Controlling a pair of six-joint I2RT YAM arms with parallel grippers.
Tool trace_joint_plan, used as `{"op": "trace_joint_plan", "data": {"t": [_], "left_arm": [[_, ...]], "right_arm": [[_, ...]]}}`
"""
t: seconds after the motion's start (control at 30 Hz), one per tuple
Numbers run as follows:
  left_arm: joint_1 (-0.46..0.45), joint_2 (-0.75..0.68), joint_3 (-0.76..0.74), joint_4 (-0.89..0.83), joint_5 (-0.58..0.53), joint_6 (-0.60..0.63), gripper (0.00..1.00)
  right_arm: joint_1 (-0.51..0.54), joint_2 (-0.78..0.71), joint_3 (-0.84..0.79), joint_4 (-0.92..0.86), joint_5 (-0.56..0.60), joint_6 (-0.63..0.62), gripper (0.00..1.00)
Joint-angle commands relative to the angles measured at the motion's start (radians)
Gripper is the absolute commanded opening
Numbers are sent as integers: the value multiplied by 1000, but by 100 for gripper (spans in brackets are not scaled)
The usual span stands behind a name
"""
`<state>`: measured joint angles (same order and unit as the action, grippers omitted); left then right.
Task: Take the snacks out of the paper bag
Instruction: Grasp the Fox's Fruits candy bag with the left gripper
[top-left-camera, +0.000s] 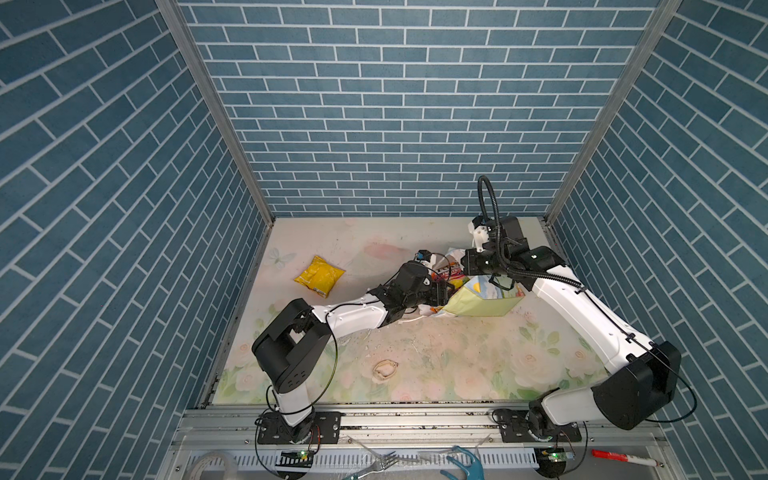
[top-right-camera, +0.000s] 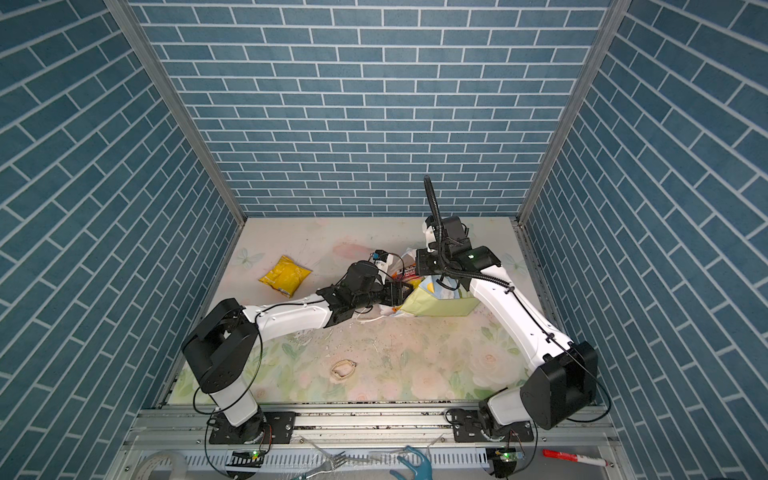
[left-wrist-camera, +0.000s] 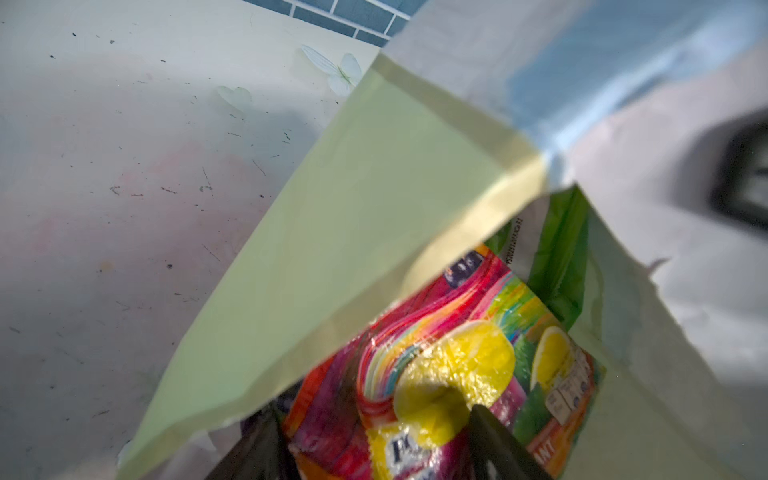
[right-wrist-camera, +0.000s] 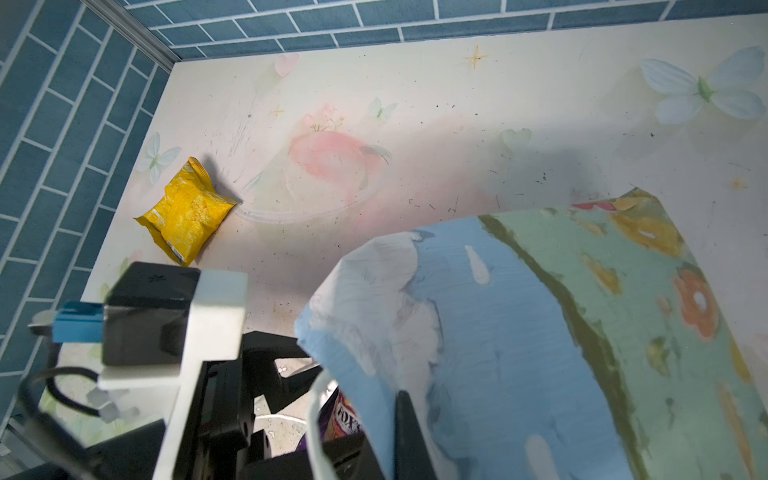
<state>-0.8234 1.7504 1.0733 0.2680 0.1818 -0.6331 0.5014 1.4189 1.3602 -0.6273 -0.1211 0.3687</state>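
The paper bag (top-left-camera: 478, 305) (top-right-camera: 436, 305) lies tipped on its side, mouth toward the left arm. My right gripper (right-wrist-camera: 374, 432) (top-left-camera: 473, 272) is shut on the bag's blue upper wall (right-wrist-camera: 540, 332) and holds it up. My left gripper (left-wrist-camera: 374, 415) (top-left-camera: 442, 293) is at the mouth with its jaws apart, one finger on each side of a pink and yellow FOX'S snack packet (left-wrist-camera: 436, 374) (right-wrist-camera: 347, 419). Behind that packet a green bag (left-wrist-camera: 561, 257) shows inside. A yellow snack packet (top-left-camera: 319, 276) (top-right-camera: 285, 276) (right-wrist-camera: 185, 212) lies on the table at the far left.
A beige band (top-left-camera: 385, 369) lies on the floral mat near the front middle. The bag's white string handle (top-left-camera: 411, 320) trails under the left wrist. Blue brick walls close the back and sides. A fork (top-left-camera: 374, 463) and red marker (top-left-camera: 619, 457) lie beyond the front rail.
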Motion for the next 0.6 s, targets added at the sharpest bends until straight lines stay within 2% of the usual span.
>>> {"op": "trace_joint_plan", "data": {"t": [0.0, 0.57], "left_arm": [[-5, 20, 19, 32, 1, -7, 68], [-5, 54, 27, 49, -9, -11, 40]], "right_arm": [[5, -52, 10, 119, -29, 38, 0], [18, -20, 23, 143, -34, 49, 0]]}}
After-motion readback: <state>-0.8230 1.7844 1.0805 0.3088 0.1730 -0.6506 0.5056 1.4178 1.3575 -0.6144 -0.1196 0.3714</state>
